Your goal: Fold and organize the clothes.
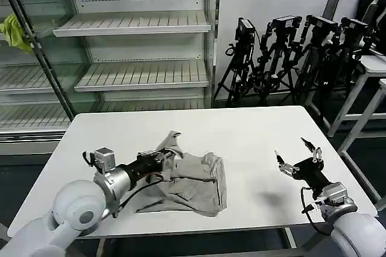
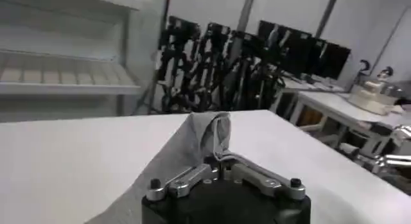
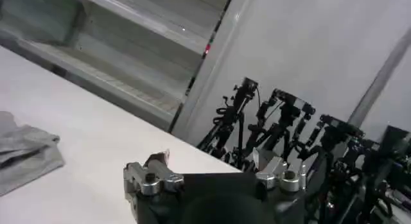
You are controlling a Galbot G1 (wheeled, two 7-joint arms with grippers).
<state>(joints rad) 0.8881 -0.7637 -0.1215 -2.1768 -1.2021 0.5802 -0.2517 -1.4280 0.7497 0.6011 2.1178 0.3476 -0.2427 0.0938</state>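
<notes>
A light grey shirt (image 1: 196,181) lies crumpled on the white table (image 1: 253,133), a little left of its middle. My left gripper (image 1: 169,155) is shut on the shirt's left edge and holds a fold of it lifted off the table; in the left wrist view the pinched grey cloth (image 2: 209,132) stands up from the left gripper (image 2: 218,160). My right gripper (image 1: 297,154) hovers open over the bare right part of the table, well apart from the shirt. In the right wrist view the shirt (image 3: 26,156) lies far off from the right gripper (image 3: 209,160).
Empty white shelving (image 1: 139,28) stands behind the table, with a yellow-green cloth (image 1: 15,31) hanging at its far left. Black tripods (image 1: 283,58) cluster at the back right beside other white tables (image 1: 371,67).
</notes>
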